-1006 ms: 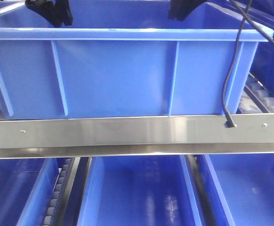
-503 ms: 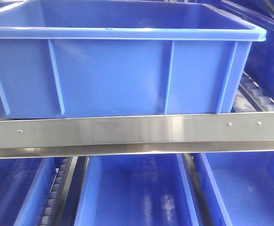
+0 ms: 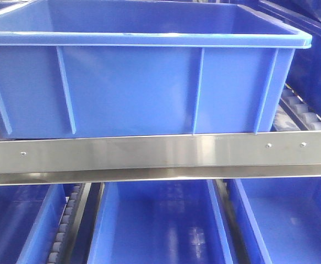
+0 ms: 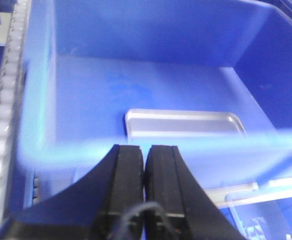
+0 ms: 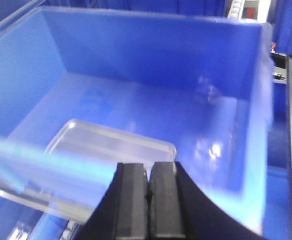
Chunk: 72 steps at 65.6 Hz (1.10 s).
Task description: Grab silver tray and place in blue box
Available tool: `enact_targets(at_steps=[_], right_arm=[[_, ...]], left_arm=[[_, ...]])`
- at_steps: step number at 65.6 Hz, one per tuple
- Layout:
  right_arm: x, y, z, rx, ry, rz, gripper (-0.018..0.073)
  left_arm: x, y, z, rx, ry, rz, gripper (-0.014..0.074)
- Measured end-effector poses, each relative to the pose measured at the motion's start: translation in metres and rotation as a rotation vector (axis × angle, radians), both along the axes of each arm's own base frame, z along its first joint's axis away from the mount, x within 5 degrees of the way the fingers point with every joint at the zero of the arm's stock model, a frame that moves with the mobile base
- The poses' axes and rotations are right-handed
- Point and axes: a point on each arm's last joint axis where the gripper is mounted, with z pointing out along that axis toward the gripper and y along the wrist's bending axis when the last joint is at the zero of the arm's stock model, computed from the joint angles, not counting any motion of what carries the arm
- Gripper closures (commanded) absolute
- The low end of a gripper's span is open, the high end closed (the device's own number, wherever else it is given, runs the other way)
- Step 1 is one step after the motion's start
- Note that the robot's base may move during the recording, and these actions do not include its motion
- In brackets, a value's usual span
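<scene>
Above the near rim of the blue box, the left gripper has its two black fingers pressed together with nothing between them. Over the same rim in its own wrist view, the right gripper is likewise closed on nothing. Down on the box floor lies the silver tray, flat, apart from both grippers. From the front view, the box sits behind a steel shelf rail, with more blue bins on the tier below.
</scene>
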Motion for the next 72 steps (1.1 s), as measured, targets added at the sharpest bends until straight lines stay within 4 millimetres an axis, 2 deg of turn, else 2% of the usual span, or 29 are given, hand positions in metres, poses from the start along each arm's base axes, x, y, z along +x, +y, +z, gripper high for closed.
enact_targets(at_steps=[15, 20, 28, 37, 72], right_arm=[[-0.067, -0.026, -0.026, 0.03, -0.087, 0.0, 0.0507], [-0.086, -0.033, -0.03, 0.05, -0.143, 0.0, 0.0507], [-0.106, -0.041, -0.033, 0.078, -0.216, 0.0, 0.0507], [-0.112, -0.043, -0.032, 0.088, -0.242, 0.0, 0.0507], [-0.112, -0.046, -0.043, 0.076, -0.227, -0.029, 0.0507]], left_arm=[[-0.07, 0.029, -0.038, -0.04, -0.113, -0.001, 0.0603], [-0.086, 0.035, -0.047, -0.06, -0.163, -0.001, 0.0603], [-0.106, 0.043, -0.053, -0.099, -0.258, 0.0, 0.0603], [-0.114, 0.046, -0.053, -0.119, -0.307, 0.0, 0.0603], [-0.114, 0.046, -0.053, -0.119, -0.307, 0.0, 0.0603]])
